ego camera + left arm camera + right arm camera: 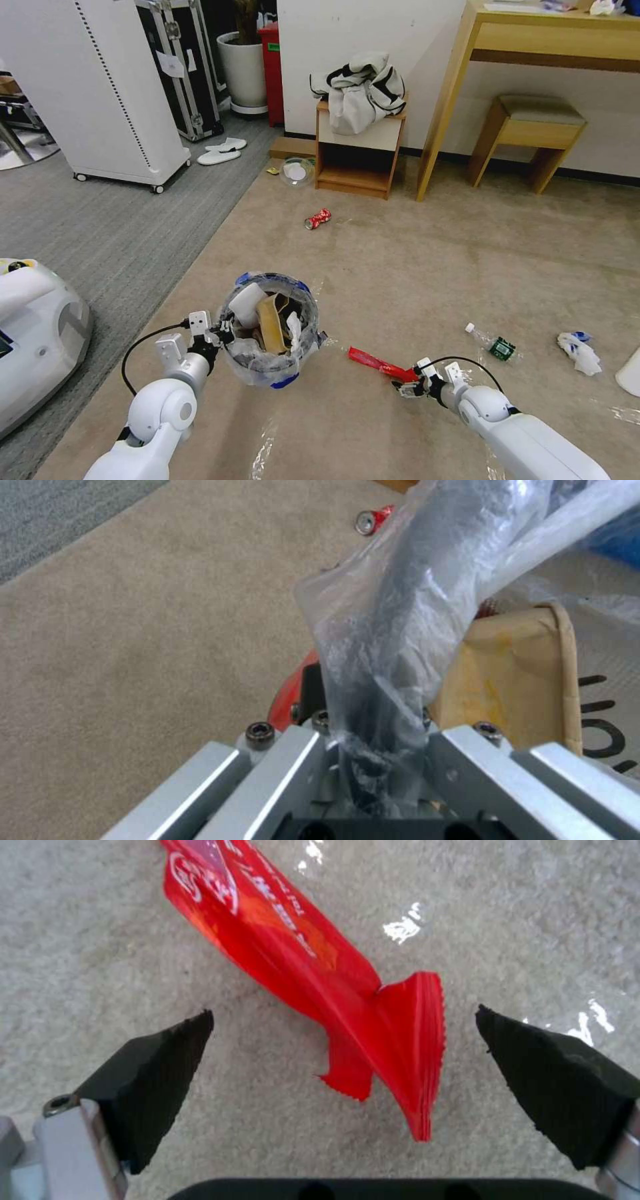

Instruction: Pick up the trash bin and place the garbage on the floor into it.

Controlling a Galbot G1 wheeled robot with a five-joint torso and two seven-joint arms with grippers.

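1. Left hand [223, 331] is clamped on the rim of the trash bin [270, 330], pinching the crinkly clear plastic liner [393, 630] between its metal fingers [293, 760]. The bin sits in front of the robot, over the beige carpet, already stuffed with a brown carton [272, 322] and white tissue.
2. Right hand [343, 1040] is low over the floor [427, 267] with its dark, ridged pads [153, 1075] spread wide on either side of a red snack wrapper [320, 985], not touching it. The wrapper is glossy, long and flat with a serrated, fanned-out end.
3. More garbage on the carpet: a crushed red can [318, 219] well ahead of the bin, a clear bottle with a green label [493, 343] off to the right, and a crumpled white tissue [579, 351] just past that.
4. The floor is short-pile beige carpet with shiny clear tape strips here and there. To the left it meets a grey ribbed carpet [107, 227].
5. Room stuff: a small wooden shelf unit [360, 157] with a grey-white jacket [360, 90] heaped on top, a light wood tabletop [553, 27] with a stool [533, 130] tucked under it, a white cabinet on casters [100, 87], a big white plant pot [243, 70], and flat white slippers [221, 151] on the grey carpet.
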